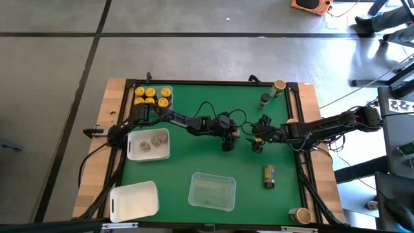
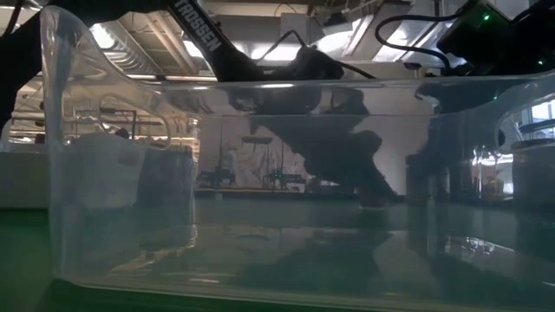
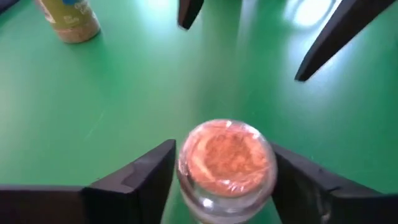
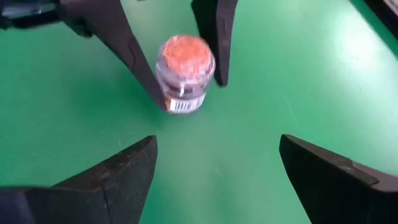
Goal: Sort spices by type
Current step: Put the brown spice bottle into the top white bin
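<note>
A small spice jar (image 3: 227,158) with an orange-tan top stands upright on the green mat near the table's middle. My left gripper (image 3: 225,174) reaches in from the left and is closing on it, one finger on each side. My right gripper (image 4: 217,177) stands open just to the right of the jar and faces it with nothing between its fingers. In the high view the two grippers (image 1: 233,137) (image 1: 257,145) nearly meet. Yellow-lidded jars (image 1: 152,97) fill a tray at the far left. Three grey-lidded jars (image 1: 150,142) sit in a white tray (image 1: 132,154). My left gripper is closing on the jar's clear wall just below its top (image 3: 181,177) with its two fingers (image 4: 134,53). The fingers come slanting down from the table's left. The jar stands upright with its base on the mat.
A clear tray (image 1: 211,192) stands at the near middle and fills the low view. A white tray (image 1: 134,199) lies at the near left. Loose jars stand at the far right (image 1: 265,100) (image 1: 279,86), one lies near the right (image 1: 269,176), another stands at the near right corner (image 1: 299,215).
</note>
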Motion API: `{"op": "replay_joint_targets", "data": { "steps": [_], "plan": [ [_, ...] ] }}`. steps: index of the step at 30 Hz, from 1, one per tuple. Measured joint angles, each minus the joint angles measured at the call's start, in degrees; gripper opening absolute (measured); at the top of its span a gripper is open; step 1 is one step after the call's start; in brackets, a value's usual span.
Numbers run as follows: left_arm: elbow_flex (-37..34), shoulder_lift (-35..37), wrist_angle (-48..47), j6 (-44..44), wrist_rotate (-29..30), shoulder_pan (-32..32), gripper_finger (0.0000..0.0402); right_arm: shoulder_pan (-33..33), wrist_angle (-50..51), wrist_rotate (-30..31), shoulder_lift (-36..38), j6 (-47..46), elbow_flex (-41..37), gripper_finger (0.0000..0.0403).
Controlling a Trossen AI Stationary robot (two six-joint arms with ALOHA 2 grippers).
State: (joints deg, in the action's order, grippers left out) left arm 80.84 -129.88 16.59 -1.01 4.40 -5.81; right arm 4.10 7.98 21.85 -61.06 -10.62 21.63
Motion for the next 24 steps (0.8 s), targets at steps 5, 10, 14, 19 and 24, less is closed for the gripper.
{"op": "replay_joint_targets", "data": {
  "steps": [5, 10, 14, 19, 24],
  "plan": [
    [0.0, 0.2, 0.9, -1.2, 0.0, 0.2, 0.0179, 0.0, -1.0, -0.6, 0.0, 2.0, 0.0, 0.0337],
    [0.0, 3.1, -4.0, -1.5, 0.7, 0.7, 0.0179, 0.0, -1.0, -0.8, 0.0, 2.3, 0.0, 0.0337],
    [-0.1, 8.5, -11.2, -1.6, 2.1, 1.8, 0.0179, 0.0, -0.9, -0.9, 0.0, 2.3, 0.0, 0.0337],
    [-1.7, 15.6, -20.5, -1.8, 3.6, 3.3, 0.0187, 0.0, -1.1, -0.8, 0.0, 2.4, 0.0, 0.0337],
    [-7.1, 24.1, -23.9, 0.4, 7.9, 5.2, 0.0182, 0.0, -1.4, -0.4, 0.0, 2.5, 0.0, 0.0337]
  ]
}}
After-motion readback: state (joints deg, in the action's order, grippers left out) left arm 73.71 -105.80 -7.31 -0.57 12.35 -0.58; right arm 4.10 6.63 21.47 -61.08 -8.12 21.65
